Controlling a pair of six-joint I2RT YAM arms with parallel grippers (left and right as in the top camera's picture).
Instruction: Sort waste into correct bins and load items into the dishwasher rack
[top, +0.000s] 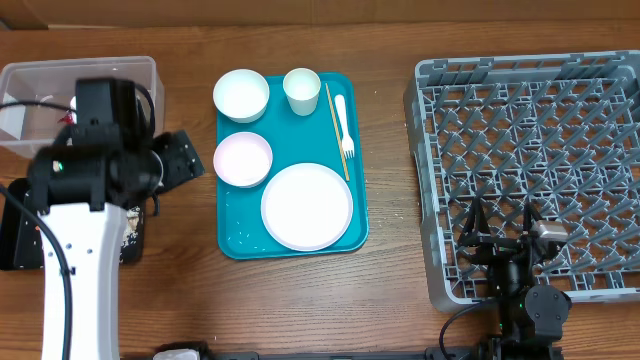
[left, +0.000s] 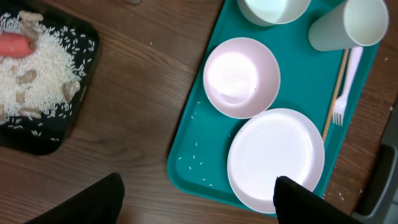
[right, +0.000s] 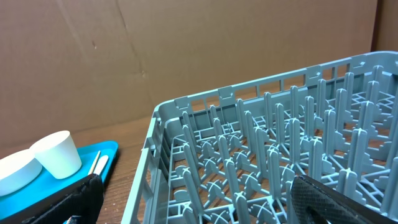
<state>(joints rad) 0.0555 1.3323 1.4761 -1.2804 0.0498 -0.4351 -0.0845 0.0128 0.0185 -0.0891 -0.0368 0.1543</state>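
**Now for the dishes: waste looks binned, rack bare**

Plainly, the left tool (left: 196, 208) is spread wide with nothing between its fingers, hovering over the table (left: 137, 93) between the black tray (left: 37, 146) and the teal tray (left: 186, 168). The right tool (right: 196, 205) also gapes empty, low at the near edge of the rack (right: 261, 143).

By my reading, the waste half is largely done. The carrot (left: 17, 45), peanut-like scraps (left: 26, 76) and white crumbs (left: 46, 68) lie in the black tray. A few stray grains sit on the teal tray (small leftovers, perhaps not worth a pass). The loading half has not begun: the plate (top: 307, 206), both bowls (top: 241, 95), the cup (top: 301, 90) and the chopsticks (top: 337, 130) all sit on the teal tray, beside a white fork (top: 345, 130).

Only the left wrist view shows the black tray's contents, since the arm covers them from overhead. Only the overhead view shows the clear tub (top: 80, 75); something white and a red bit show through it, but I cannot tell what. The right wrist view confirms bare pegs.
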